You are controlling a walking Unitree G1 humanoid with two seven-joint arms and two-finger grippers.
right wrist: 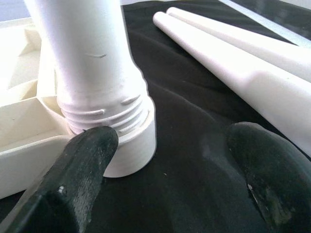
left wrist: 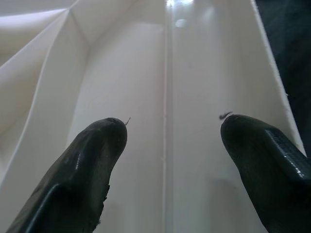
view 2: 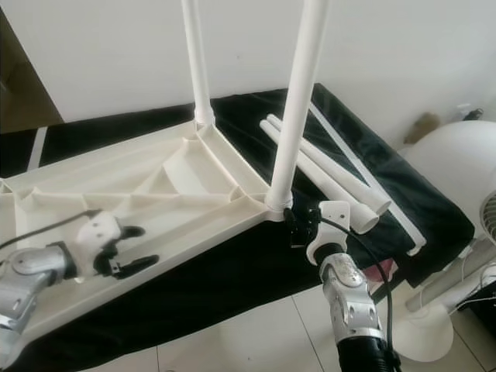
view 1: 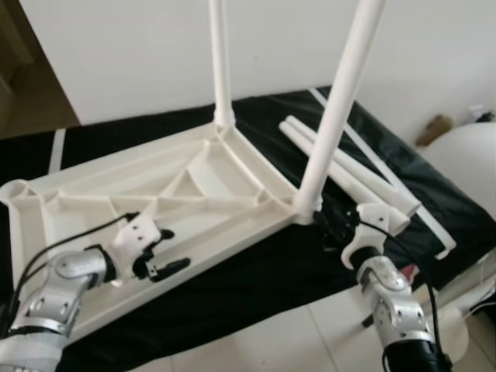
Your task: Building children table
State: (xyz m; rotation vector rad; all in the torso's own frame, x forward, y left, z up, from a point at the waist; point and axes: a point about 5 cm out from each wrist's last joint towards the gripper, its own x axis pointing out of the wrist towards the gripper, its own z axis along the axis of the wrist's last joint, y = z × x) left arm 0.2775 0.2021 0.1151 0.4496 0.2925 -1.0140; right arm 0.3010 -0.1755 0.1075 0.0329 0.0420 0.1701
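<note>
Table top [view 1: 155, 209], white and ribbed, lies upside down on a black cloth [view 1: 256, 287] with two legs standing up in its corners. The right gripper [right wrist: 165, 145] sits just beside the near leg [view 1: 337, 108], its fingers spread wide with nothing between them. At the foot of that leg some screw rings [right wrist: 104, 114] show above the corner socket [right wrist: 131, 145], so it seems not fully turned in. The left gripper [left wrist: 170, 141] hovers over the ribbed underside, fingers spread too and holding nothing. Two loose legs [view 1: 349, 174] lie just past the right gripper. To do this well, the right gripper should close around the leg low down, then twist it straight until the rings hide
</note>
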